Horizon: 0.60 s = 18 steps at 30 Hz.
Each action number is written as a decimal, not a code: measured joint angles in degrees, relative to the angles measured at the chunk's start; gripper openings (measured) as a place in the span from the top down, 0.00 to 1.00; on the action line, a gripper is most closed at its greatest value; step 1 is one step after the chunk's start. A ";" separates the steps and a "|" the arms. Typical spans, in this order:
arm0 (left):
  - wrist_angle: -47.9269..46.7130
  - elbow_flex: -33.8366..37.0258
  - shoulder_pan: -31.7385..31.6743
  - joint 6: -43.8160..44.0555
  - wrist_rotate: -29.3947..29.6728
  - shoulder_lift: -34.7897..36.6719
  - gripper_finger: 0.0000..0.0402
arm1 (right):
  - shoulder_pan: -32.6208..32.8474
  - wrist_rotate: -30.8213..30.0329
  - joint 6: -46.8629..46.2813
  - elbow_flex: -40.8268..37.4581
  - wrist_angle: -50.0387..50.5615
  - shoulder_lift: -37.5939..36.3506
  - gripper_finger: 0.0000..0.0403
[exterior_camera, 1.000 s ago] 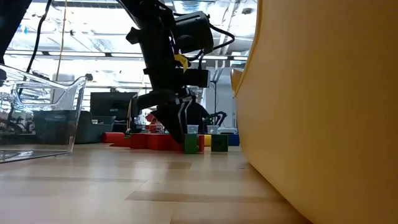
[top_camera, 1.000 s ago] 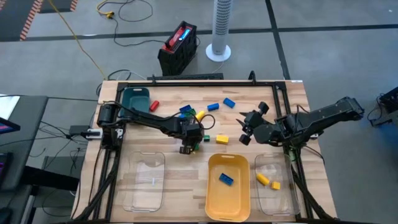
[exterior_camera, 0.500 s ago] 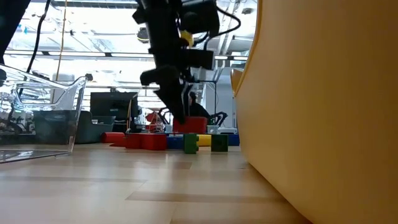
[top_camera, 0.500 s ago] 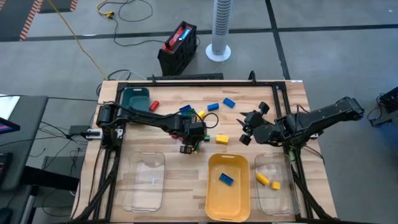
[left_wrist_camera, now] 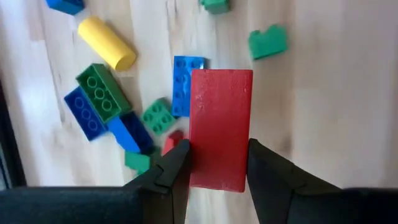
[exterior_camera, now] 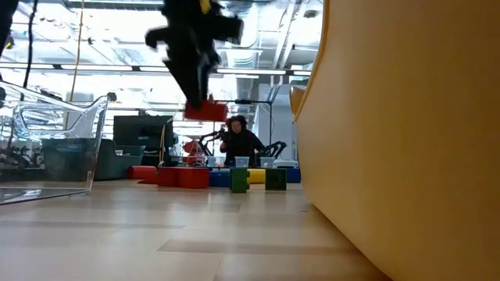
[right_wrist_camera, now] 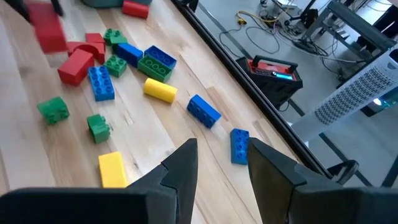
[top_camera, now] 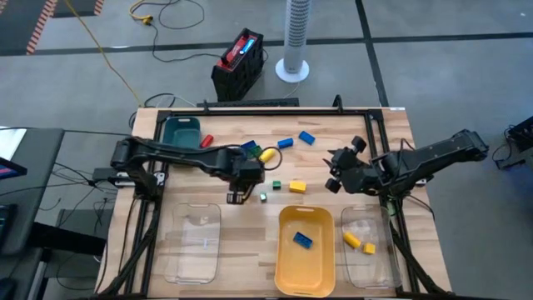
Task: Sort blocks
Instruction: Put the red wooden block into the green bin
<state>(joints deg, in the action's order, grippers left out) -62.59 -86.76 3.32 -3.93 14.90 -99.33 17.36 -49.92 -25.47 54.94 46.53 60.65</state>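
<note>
no readable text, labels or numbers (anywhere)

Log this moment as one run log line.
left gripper: shut on red block, lifted above table | right gripper: open, waiting at right | yellow tray: one blue block

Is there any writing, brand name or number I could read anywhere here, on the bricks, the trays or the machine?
None can be read.
Red brick in the left end effector: plain face, no text.
Yellow tray: no label shows.
Red and black case on the floor: a lit blue panel, too small to read.
</note>
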 joint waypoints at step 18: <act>-7.75 16.98 4.43 25.37 14.13 27.96 0.70 | 0.60 -1.24 2.83 0.00 -4.80 -0.47 0.62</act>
<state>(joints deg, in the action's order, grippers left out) -70.34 -69.78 7.75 21.45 29.02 -71.37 17.96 -51.17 -22.64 54.94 41.73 60.18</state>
